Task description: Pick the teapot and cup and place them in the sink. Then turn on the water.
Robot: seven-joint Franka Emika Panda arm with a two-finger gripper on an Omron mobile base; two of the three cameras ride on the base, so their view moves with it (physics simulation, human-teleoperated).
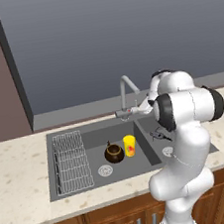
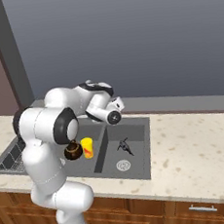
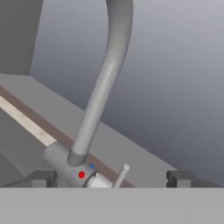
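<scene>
Faucet base: closest to the hand camera, the grey faucet (image 3: 103, 83) rises from a squat base bearing a red dot and a blue dot, with a thin lever (image 3: 120, 175) sticking out beside them.
Gripper: the gripper (image 3: 109, 178) has its two dark fingertips (image 3: 41, 178) spread wide, one on each side of the faucet base; nothing is clamped between them.
Arm: from the left base view the white arm bends over the counter and the hand reaches the foot of the faucet at the back edge of the sink.
Sink: the dark grey double-basin sink (image 1: 89, 135) is set into a pale speckled counter (image 1: 17, 171).
Left basin contents: the teapot (image 1: 114, 152) and the cup (image 1: 130, 145) stand upright on the basin floor, just beside each other, the cup on the side nearer the divider; a round drain (image 1: 105, 170) lies in front of them.
Wire rack: a wire rack (image 1: 71, 162) fills the far left part of that basin, with nothing on it.
Right basin contents: a round drain (image 2: 123, 165), with a dark, spindly object on the basin floor behind it.
Water: I cannot make out any stream below the spout.
</scene>
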